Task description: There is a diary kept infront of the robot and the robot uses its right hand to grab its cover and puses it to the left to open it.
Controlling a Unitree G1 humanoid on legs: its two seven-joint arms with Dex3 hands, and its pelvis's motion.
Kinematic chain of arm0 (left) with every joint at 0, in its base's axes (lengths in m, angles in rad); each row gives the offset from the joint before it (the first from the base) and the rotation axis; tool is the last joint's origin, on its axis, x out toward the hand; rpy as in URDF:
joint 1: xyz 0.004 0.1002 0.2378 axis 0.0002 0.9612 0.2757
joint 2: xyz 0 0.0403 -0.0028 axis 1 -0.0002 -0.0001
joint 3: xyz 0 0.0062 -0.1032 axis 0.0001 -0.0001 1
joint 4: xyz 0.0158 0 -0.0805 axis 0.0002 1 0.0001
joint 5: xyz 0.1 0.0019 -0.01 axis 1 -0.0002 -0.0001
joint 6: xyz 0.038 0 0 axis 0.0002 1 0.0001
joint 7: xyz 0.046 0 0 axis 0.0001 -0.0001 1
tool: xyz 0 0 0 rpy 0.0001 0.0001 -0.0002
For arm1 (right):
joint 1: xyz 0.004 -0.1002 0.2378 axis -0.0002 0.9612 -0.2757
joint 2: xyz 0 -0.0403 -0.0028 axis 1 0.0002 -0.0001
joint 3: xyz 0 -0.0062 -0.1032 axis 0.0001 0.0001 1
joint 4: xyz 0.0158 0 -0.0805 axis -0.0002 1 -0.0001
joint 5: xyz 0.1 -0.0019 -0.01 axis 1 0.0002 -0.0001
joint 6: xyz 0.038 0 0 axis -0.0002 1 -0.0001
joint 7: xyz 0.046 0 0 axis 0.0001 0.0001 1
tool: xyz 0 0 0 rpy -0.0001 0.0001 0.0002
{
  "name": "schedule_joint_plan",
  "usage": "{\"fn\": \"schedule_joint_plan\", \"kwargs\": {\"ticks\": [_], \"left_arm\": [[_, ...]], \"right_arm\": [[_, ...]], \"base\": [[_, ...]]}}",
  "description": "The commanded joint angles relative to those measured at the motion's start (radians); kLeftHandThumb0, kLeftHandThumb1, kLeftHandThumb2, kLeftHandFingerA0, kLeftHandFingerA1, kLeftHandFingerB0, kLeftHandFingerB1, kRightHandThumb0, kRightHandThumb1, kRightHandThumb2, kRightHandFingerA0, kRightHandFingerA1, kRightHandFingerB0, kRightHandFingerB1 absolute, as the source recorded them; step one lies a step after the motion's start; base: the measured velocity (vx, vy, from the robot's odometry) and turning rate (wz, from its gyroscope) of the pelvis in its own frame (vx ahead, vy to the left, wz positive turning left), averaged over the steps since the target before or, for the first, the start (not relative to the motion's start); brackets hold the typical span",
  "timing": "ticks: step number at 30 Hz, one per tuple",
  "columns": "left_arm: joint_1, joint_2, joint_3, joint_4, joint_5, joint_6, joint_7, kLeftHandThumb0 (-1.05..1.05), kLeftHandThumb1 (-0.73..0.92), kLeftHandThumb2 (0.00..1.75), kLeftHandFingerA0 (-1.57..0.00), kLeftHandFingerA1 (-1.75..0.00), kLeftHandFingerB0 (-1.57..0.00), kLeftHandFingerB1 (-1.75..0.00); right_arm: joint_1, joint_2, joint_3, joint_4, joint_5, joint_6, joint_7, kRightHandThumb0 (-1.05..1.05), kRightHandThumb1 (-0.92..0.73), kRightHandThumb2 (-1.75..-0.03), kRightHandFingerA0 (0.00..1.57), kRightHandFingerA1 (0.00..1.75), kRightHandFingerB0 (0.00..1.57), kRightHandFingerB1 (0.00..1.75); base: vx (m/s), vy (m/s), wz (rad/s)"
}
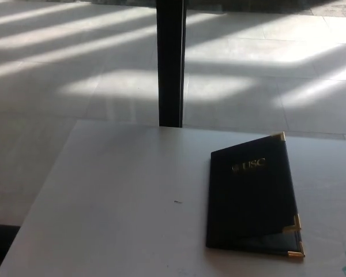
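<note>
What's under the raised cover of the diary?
The diary on the white table has its cover slightly lifted at the right edge; a dark sliver of inside shows near the gold corners. The pages are hidden.

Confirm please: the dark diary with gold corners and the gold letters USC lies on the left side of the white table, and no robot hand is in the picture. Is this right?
Not quite. The head view shows the diary on the right side of the white table, not the left. The rest holds: it is dark, has gold corners and gold USC lettering, and no robot hand is in view.
</note>
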Motion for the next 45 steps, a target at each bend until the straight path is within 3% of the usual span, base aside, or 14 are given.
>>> {"fn": "schedule_joint_plan", "kwargs": {"ticks": [1, 2, 4, 5, 9, 10, 14, 18, 19, 20, 21, 25, 29, 45], "left_arm": [[0.0, -0.002, 0.192, -0.085, -0.257, -0.002, -0.054, -0.6, 0.66, 1.05, -0.31, -0.57, -0.22, -0.52], [-0.004, 0.0, 0.205, -0.087, -0.26, 0.009, -0.059, -0.6, 0.66, 1.05, -0.31, -0.57, -0.22, -0.52], [-0.005, -0.003, 0.212, -0.091, -0.257, 0.014, -0.061, -0.6, 0.66, 1.05, -0.31, -0.57, -0.22, -0.52], [0.001, -0.011, 0.213, -0.114, -0.252, 0.022, -0.053, -0.61, 0.85, 0.65, -0.38, -0.46, -0.34, -0.43], [0.007, -0.013, 0.222, -0.12, -0.25, 0.03, -0.055, -0.59, 0.67, 1.05, -0.31, -0.57, -0.22, -0.52], [0.007, -0.016, 0.221, -0.12, -0.246, 0.028, -0.047, -0.61, 0.84, 0.64, -0.39, -0.46, -0.35, -0.43], [0.005, -0.026, 0.232, -0.125, -0.261, 0.033, -0.037, -0.6, 0.84, 0.64, -0.38, -0.47, -0.35, -0.44], [0.01, -0.026, 0.224, -0.134, -0.263, 0.034, -0.036, -0.62, 0.85, 0.64, -0.38, -0.46, -0.34, -0.43], [0.006, -0.013, 0.219, -0.103, -0.255, 0.019, -0.048, -0.62, 0.85, 0.64, -0.39, -0.46, -0.34, -0.43], [0.005, -0.01, 0.218, -0.097, -0.257, 0.019, -0.049, -0.62, 0.85, 0.64, -0.39, -0.46, -0.34, -0.43], [0.003, -0.012, 0.221, -0.098, -0.263, 0.022, -0.046, -0.61, 0.84, 0.64, -0.38, -0.46, -0.35, -0.43], [0.006, -0.014, 0.218, -0.11, -0.27, 0.028, -0.026, -0.6, 0.85, 0.64, -0.4, -0.46, -0.36, -0.43], [0.001, -0.006, 0.211, -0.095, -0.265, 0.017, -0.037, -0.62, 0.84, 0.64, -0.39, -0.47, -0.35, -0.44], [0.006, -0.007, 0.205, -0.115, -0.283, 0.033, -0.024, -0.6, 0.84, 0.64, -0.4, -0.47, -0.36, -0.44]], "right_arm": [[-0.064, -0.077, -0.232, 0.05, 0.25, -0.095, 0.01, -0.74, -0.92, -0.73, 0.61, 0.61, 0.48, 0.47], [-0.084, -0.083, -0.259, 0.054, 0.256, -0.104, -0.018, -0.72, -0.75, -1.13, 0.6, 0.71, 0.45, 0.59], [-0.089, -0.083, -0.271, 0.058, 0.25, -0.105, -0.017, -0.72, -0.75, -1.13, 0.6, 0.71, 0.45, 0.59], [-0.113, -0.088, -0.311, 0.048, 0.276, -0.1, -0.037, -0.79, -0.92, -0.72, 0.59, 0.65, 0.44, 0.47], [-0.166, -0.106, -0.365, 0.036, 0.302, -0.101, -0.021, -0.76, -0.91, -0.73, 0.52, 0.57, 0.33, 0.44], [-0.179, -0.1, -0.36, 0.002, 0.299, -0.096, -0.02, -0.77, -0.92, -0.69, 0.46, 0.52, 0.33, 0.43], [-0.253, -0.069, -0.328, -0.141, 0.283, -0.088, -0.008, -0.77, -0.92, -0.71, 0.49, 0.62, 0.33, 0.45], [-0.321, -0.023, -0.277, -0.279, 0.282, -0.065, -0.021, -0.94, -0.9, -0.67, 1.01, 0.98, 0.71, 1.01], [-0.365, 0.002, -0.246, -0.333, 0.286, -0.06, -0.013, -1.0, -0.72, -1.19, 1.07, 1.03, 0.8, 0.97], [-0.378, 0.009, -0.235, -0.347, 0.282, -0.052, -0.023, -1.0, -0.72, -1.19, 1.07, 1.03, 0.8, 0.97], [-0.385, 0.017, -0.232, -0.363, 0.294, -0.04, -0.016, -1.05, -0.88, -0.67, 1.06, 0.95, 0.89, 0.99], [-0.424, 0.109, -0.159, -0.551, 0.333, 0.092, -0.07, -1.05, -0.79, -0.73, 0.69, 1.12, 0.5, 1.18], [-0.399, 0.2, -0.092, -0.708, 0.357, 0.209, -0.119, -1.05, -0.89, -0.77, 0.42, 0.95, 0.32, 0.85], [-0.377, 0.379, -0.127, -0.801, 0.553, 0.414, -0.215, -1.05, -0.92, -0.74, 0.11, 0.74, 0.08, 0.58]], "base": [[0.0, 0.0, 0.0], [0.0, 0.0, 0.0], [0.0, 0.0, 0.0], [0.0, 0.0, 0.0], [0.0, 0.0, 0.0], [0.0, 0.0, 0.0], [0.0, 0.0, 0.0], [0.0, 0.0, 0.0], [0.0, 0.0, 0.0], [0.0, 0.0, 0.0], [0.0, 0.0, 0.0], [0.0, 0.001, 0.02], [0.0, 0.0, 0.0], [0.0, 0.0, 0.0]]}}
